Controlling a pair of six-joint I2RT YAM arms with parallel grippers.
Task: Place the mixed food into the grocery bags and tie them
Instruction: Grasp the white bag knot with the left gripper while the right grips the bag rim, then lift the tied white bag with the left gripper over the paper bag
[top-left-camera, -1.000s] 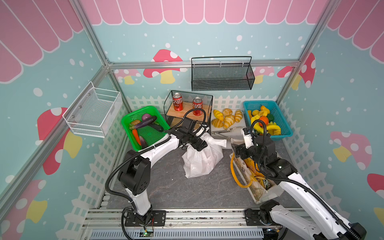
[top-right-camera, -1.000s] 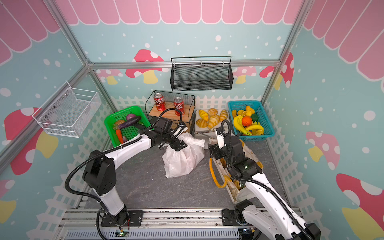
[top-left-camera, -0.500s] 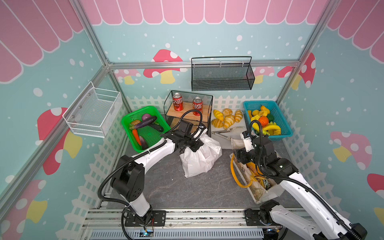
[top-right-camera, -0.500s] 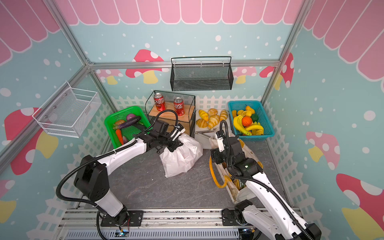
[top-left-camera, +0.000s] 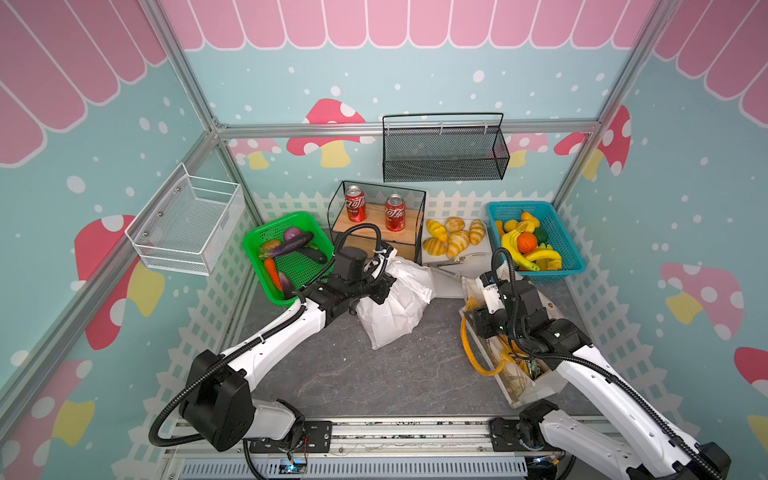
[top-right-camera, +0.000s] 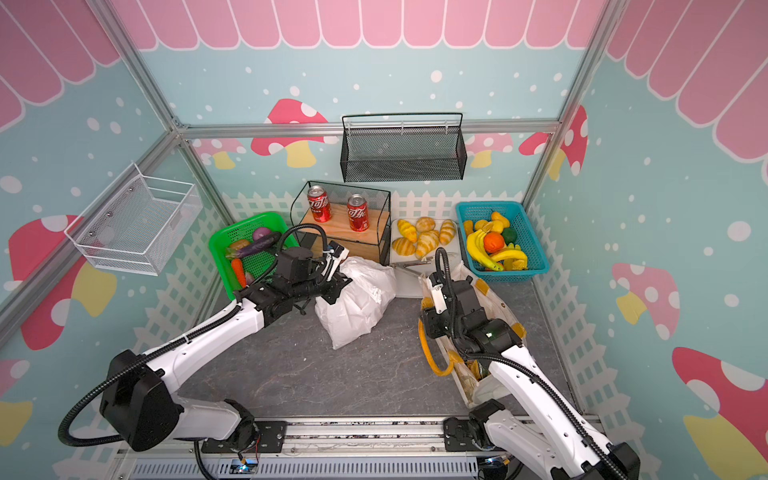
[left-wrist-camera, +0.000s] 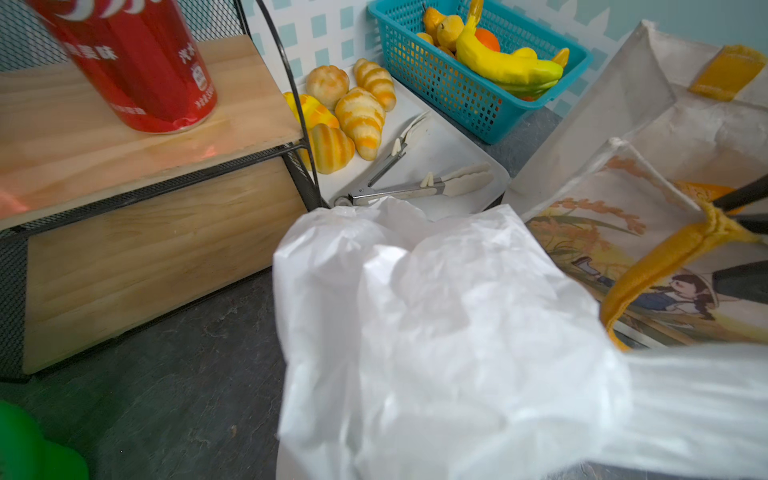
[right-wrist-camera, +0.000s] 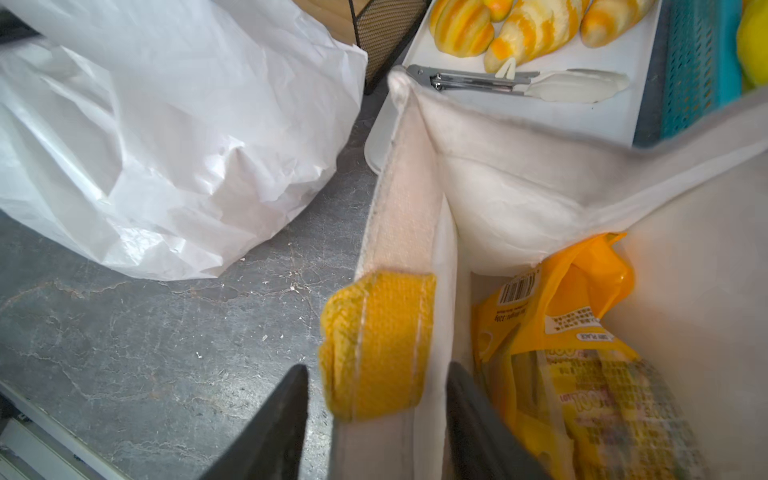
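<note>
Left hand (top-left-camera: 379, 286) is closed on the top edge of the white plastic bag (top-left-camera: 399, 311), I think to lift its mouth for tying. Right hand (right-wrist-camera: 377, 370) stands open astride the yellow handle (right-wrist-camera: 374, 332) of the fabric tote (right-wrist-camera: 519, 195); snack packets (right-wrist-camera: 582, 340) lie inside it, just beside the hand

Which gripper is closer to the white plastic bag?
Left. The left gripper is shut on the top of the white plastic bag; the right gripper is apart from it, jaws open astride the rim of the cream tote.
</note>
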